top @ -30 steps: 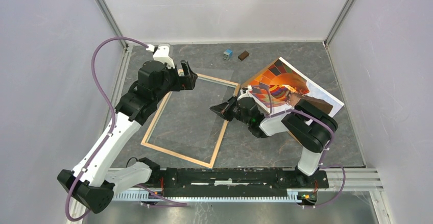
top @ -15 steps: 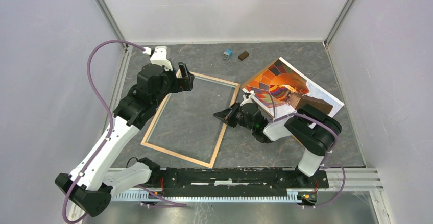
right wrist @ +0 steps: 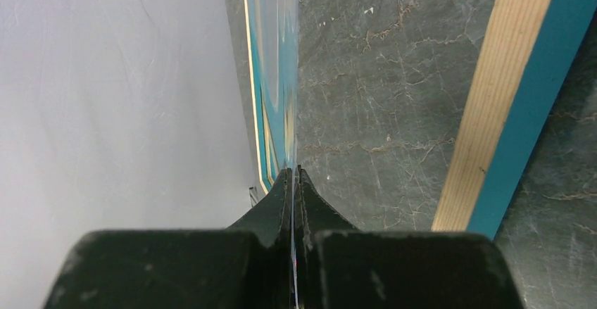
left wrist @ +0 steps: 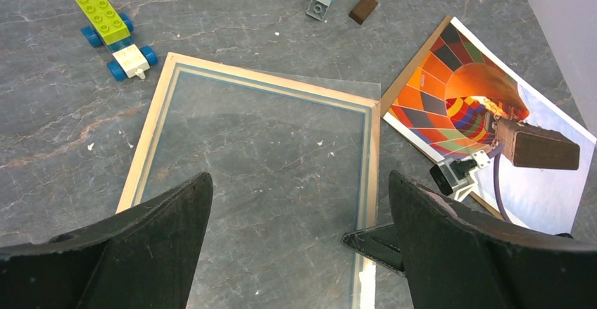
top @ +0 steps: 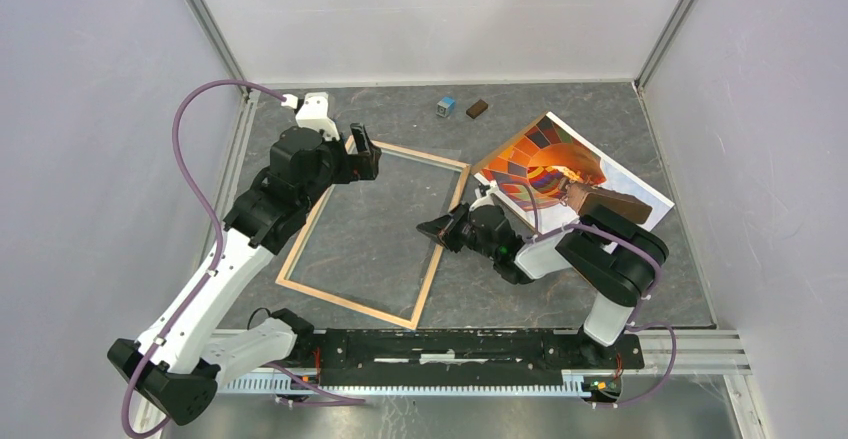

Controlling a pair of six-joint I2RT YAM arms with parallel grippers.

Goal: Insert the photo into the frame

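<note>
The frame [top: 345,304] lies flat, wood-coloured back up, left of centre; it also shows in the left wrist view [left wrist: 151,133]. A clear sheet [top: 400,209] lies over it, slightly skewed. My right gripper [top: 432,227] is shut on that sheet's right edge [right wrist: 285,77], beside the frame's right rail [right wrist: 500,98]. My left gripper [top: 366,151] is open and empty, hovering above the frame's far left corner; in its own wrist view [left wrist: 299,189] it looks down on the sheet [left wrist: 281,154]. The photo [top: 545,159] lies picture-up at the right, partly under my right arm.
A brown backing board edge [left wrist: 407,77] shows under the photo's left side. A small blue-grey block [top: 445,106] and a brown block [top: 477,109] lie at the back. A toy brick car [left wrist: 112,34] sits beyond the frame's far left corner.
My left gripper has stayed almost still over the frame's far corner. My right gripper, still pinching the clear sheet, has shifted slightly toward the near side.
</note>
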